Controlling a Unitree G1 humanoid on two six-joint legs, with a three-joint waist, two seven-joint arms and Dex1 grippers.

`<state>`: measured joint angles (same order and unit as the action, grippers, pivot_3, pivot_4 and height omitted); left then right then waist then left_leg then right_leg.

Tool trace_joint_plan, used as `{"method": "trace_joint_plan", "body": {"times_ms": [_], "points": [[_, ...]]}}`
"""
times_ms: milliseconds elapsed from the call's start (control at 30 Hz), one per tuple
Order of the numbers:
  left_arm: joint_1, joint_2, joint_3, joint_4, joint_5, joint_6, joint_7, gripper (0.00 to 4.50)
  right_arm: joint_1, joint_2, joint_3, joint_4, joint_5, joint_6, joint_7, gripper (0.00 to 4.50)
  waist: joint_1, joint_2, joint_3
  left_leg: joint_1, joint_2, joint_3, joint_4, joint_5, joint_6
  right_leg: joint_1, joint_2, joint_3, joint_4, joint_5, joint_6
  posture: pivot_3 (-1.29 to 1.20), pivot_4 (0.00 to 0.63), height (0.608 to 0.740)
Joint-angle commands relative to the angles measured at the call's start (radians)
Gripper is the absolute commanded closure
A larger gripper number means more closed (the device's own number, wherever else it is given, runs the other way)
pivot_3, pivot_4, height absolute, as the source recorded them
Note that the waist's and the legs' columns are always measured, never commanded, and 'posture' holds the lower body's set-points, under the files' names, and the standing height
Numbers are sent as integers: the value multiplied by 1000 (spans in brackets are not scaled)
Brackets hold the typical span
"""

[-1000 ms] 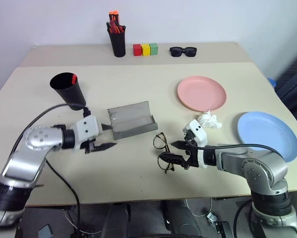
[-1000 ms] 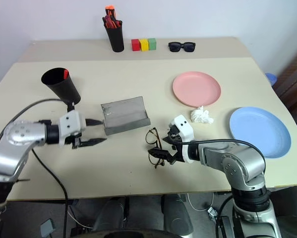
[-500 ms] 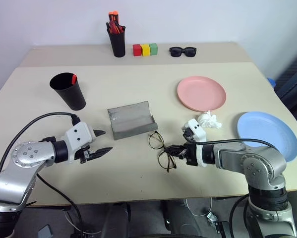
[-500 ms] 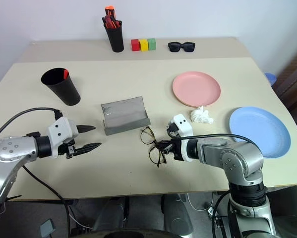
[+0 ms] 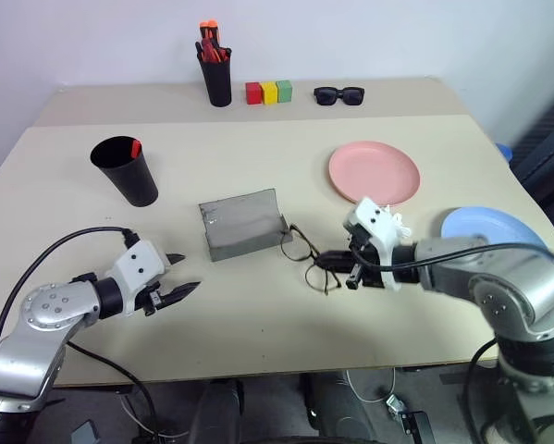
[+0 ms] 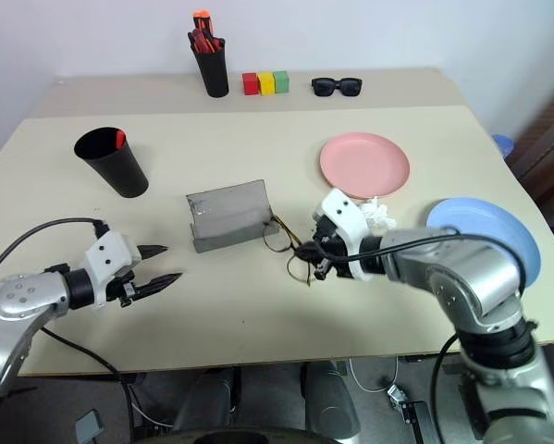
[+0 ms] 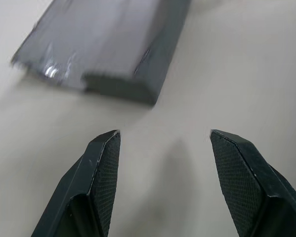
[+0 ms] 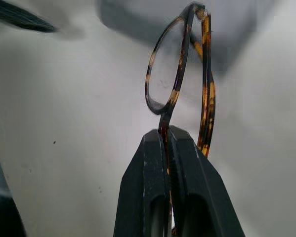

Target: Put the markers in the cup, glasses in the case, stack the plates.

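Right gripper clamped on glasses mid-frame beside case; left gripper spread wide, empty, lower left.

tortoiseshell glasses, grey case, pink plate, blk cup

A slim black pen pot holding red-orange pens stands at the far edge of the beige table. Beside it sit red, yellow and green blocks, then thick black sunglasses. Crumpled white tissue lies nearer.
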<state>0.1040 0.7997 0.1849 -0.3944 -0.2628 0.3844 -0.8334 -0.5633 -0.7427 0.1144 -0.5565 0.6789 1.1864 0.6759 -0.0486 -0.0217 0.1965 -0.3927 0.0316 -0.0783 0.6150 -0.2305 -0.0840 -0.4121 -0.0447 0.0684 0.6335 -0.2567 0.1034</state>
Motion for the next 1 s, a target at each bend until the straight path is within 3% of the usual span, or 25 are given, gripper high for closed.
{"method": "trace_joint_plan", "body": {"times_ms": [33, 200, 467, 700, 967, 1000], "points": [[16, -35, 74, 19, -31, -20, 32, 1550, -154, -13, 126, 72, -120, -217, 138, 4467, -1, 0, 0, 0, 0, 0, 0, 0, 0, 0, 0, 0, 0, 0, 0, 0, 150, 740], [37, -65, 88, 42, -26, -57, 42, 1550, -422, 122, 356, 505, -422, -638, 276, 4467, -9, 0, 0, 0, 0, 1, 0, 0, 0, 0, -1, 0, -1, 1, -1, 0, 150, 740], [53, -84, 131, 26, -60, -97, 38, 1550, -698, 433, 452, 1224, -636, -1107, 456, 4467, -21, 0, 0, 0, 0, 1, -2, 0, 0, -1, -1, 0, 0, 3, 3, 0, 150, 740], [155, -90, 200, -40, -70, -97, 50, 1550, -683, 446, 428, 1349, -659, -1253, 723, 4467, -20, 1, 0, -1, 0, 1, -3, 0, 0, -1, -1, 0, 1, 3, 3, 0, 150, 740], [183, -113, 194, -34, -67, -118, 74, 1550, -698, 484, 397, 1455, -725, -1293, 720, 4467, -23, 1, 1, 2, 0, 1, -1, 0, 0, -1, 0, 0, 6, 1, 0, 0, 150, 740], [177, -115, 194, -27, -68, -120, 74, 1550, -702, 489, 390, 1467, -733, -1298, 710, 4187, -22, 1, 1, 2, 0, 1, -1, 0, 0, -1, 0, 0, 6, 1, 0, 0, 150, 740]]}}
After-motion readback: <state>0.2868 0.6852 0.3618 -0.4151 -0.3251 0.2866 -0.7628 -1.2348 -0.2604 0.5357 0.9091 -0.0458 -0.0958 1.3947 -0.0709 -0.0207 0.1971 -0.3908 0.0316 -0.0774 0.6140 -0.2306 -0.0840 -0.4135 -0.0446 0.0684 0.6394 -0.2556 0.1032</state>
